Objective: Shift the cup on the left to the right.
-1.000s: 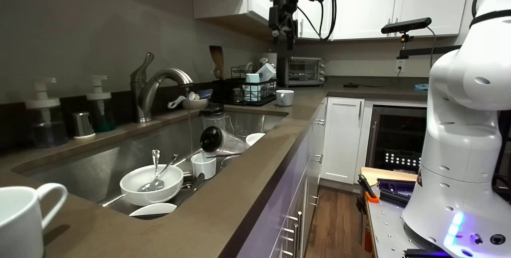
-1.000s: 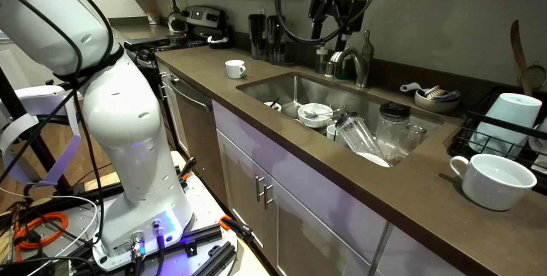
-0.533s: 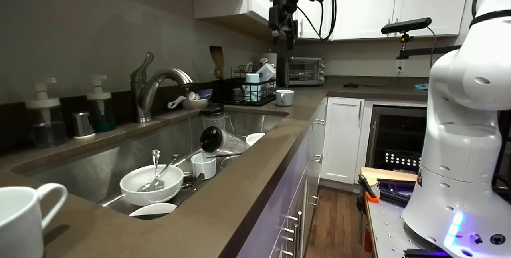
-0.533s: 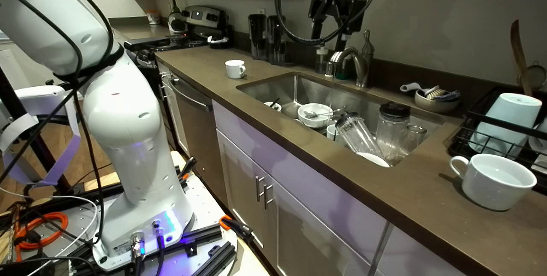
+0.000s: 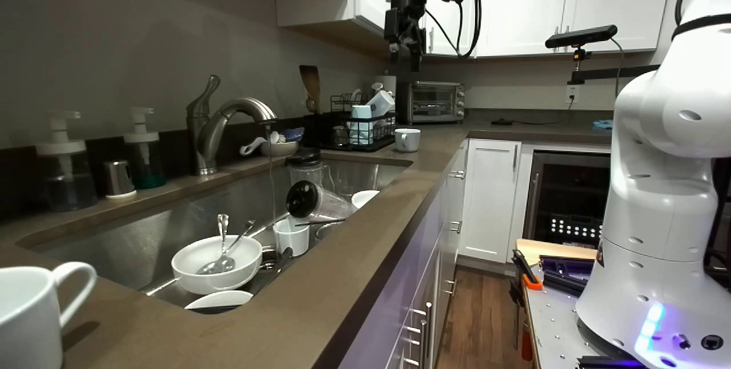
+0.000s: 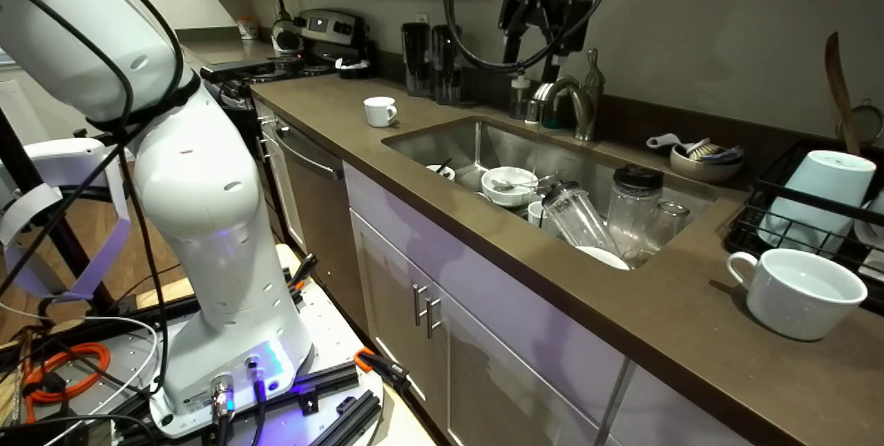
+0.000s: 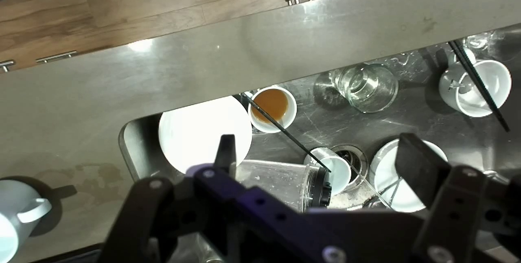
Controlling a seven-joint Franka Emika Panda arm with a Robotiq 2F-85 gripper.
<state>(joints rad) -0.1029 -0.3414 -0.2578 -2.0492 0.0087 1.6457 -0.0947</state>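
The cup on the left, a glossy white mug (image 6: 378, 113) with a loop handle, stands upright on the counter past the stove-side end of the sink. In an exterior view this cup (image 5: 25, 323) is large at the near left, partly cut off by the frame. It is out of the wrist view. A similar white mug (image 6: 804, 301) stands on the opposite side of the sink; the wrist view has this mug (image 7: 22, 202) at its left edge. My gripper (image 5: 405, 57) hangs high above the sink, away from both mugs. In the wrist view the gripper's fingers (image 7: 419, 165) are wide apart, holding nothing.
Below me the sink (image 6: 476, 135) holds bowls (image 6: 510, 183), cups, a tilted clear bottle (image 6: 577, 218) and utensils. The faucet (image 5: 228, 112) rises at the sink's back edge. A black dish rack (image 5: 365, 137) stands beside the right-hand mug, and soap dispensers (image 5: 143, 146) line the wall.
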